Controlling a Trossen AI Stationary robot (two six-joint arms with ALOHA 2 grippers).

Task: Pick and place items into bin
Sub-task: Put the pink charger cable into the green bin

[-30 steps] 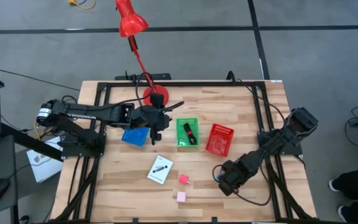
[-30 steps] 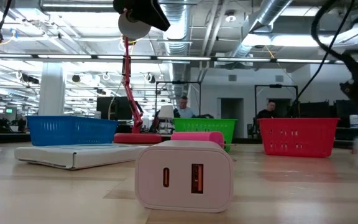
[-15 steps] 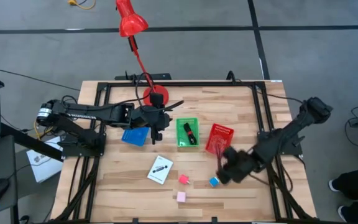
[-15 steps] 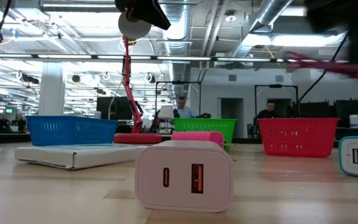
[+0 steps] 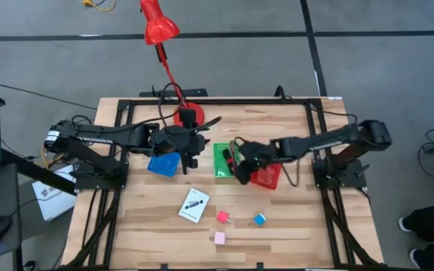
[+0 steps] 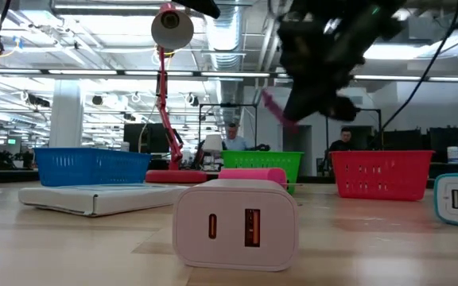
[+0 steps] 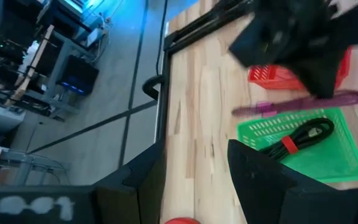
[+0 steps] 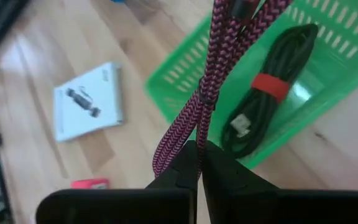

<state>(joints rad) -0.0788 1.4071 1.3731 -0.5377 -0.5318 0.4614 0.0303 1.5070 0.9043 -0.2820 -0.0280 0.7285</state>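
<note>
Even, bright overhead light falls on the bench (image 5: 292, 226), with soft short shadows. Ceiling strip lights (image 6: 94, 73) glare in the low view. The right arm (image 6: 324, 56) there is motion-blurred, and the charger (image 6: 235, 222) nearest the lens looks soft.

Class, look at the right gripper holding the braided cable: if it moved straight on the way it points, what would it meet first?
Probably the green bin, where a black cable already lies. The right gripper, shut on the braided cable, points toward it, though depth is uncertain.
</note>
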